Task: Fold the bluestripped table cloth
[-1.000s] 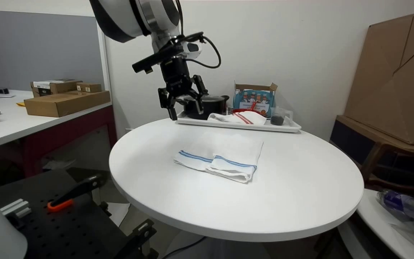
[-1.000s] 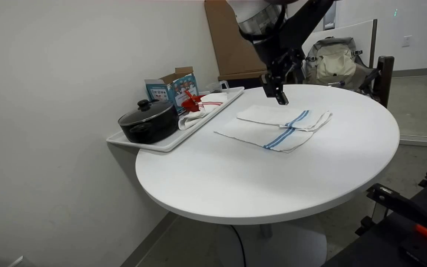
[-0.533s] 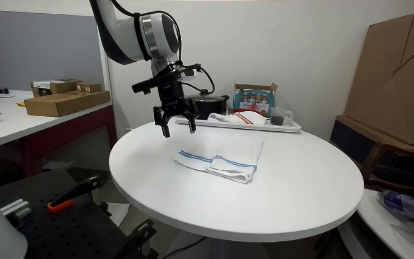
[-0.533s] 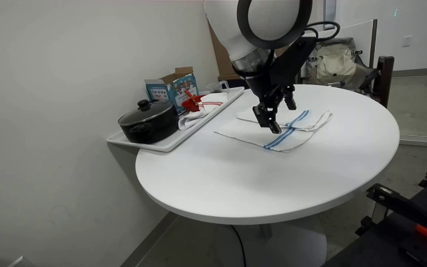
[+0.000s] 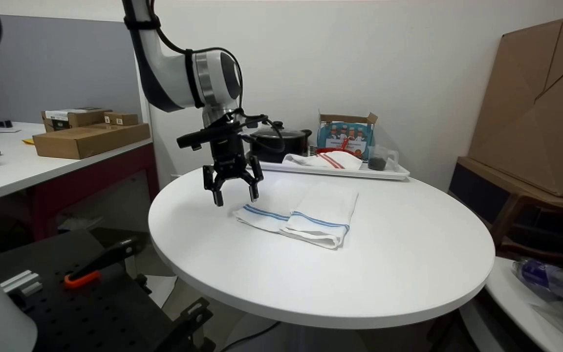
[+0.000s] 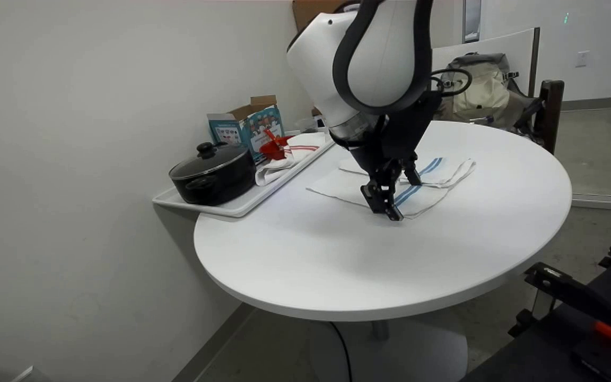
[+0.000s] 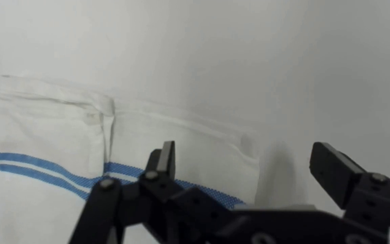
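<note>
White cotton, by its look, with paired blue stripes: the table cloth (image 5: 318, 208) is laid near the middle of the round desk (image 5: 399, 278), partly doubled, its striped border turned toward the edge away from the wall (image 5: 408, 73). It can be expected to be light, limp and easily creased, apt to slide on the smooth top, and unharmed by a firm pinch. The end effector (image 7: 244, 147) is poised low above its edge with the fingers (image 7: 332, 173) spread wide and nothing grasped; in the wrist view one finger hangs over the cloth and one beyond its side hem, though whether the desk is touched cannot be told. That hem, on the side facing the cartons (image 5: 91, 141) and beside the stripes, seems the best place to be pinched, since only the uncovered flap would be caught; if too deep a bite is taken, the doubled part may be dragged along. The desk's wall-side edge is occupied by a white tray (image 6: 231, 208), on which a black lidded pot (image 6: 212, 175), a red-striped cloth (image 6: 308, 142) and a blue box (image 6: 267, 127) are carried; by a fold swept parallel to that edge, they should be avoided.
</note>
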`<state>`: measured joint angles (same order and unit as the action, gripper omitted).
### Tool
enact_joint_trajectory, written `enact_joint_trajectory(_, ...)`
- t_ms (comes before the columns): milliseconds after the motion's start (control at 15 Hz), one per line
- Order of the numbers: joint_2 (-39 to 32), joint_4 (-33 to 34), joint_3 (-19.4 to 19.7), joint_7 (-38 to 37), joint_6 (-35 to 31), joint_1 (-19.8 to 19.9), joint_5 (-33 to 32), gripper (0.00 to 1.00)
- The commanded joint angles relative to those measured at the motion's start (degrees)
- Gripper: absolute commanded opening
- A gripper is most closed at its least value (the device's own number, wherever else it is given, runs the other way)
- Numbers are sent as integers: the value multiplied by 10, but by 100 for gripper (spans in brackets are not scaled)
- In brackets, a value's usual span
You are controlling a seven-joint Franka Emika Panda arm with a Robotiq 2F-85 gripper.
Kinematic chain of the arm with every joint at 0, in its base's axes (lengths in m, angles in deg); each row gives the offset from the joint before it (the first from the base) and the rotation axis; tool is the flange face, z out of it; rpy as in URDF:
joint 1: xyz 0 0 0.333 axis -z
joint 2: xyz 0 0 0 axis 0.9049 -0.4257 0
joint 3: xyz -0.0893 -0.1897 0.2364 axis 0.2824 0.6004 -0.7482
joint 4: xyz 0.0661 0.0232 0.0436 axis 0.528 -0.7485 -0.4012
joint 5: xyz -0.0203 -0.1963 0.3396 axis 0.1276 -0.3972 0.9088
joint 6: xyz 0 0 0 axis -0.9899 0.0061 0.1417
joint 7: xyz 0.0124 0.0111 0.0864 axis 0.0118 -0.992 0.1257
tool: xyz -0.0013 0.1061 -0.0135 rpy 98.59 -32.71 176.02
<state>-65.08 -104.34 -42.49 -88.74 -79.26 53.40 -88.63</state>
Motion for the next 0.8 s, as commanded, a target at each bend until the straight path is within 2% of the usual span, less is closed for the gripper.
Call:
enact_joint_trajectory(0, -31, 20, 23, 12, -15, -19, 3, 100)
enact_joint_trajectory(400, -51, 25, 43, 11, -39, -26, 5, 99)
enact_joint_trajectory(533, -52, 26, 47, 11, -43, -28, 5, 74)
enact_joint_trajectory(733, -51, 26, 50, 8, -44, -33, 1, 53)
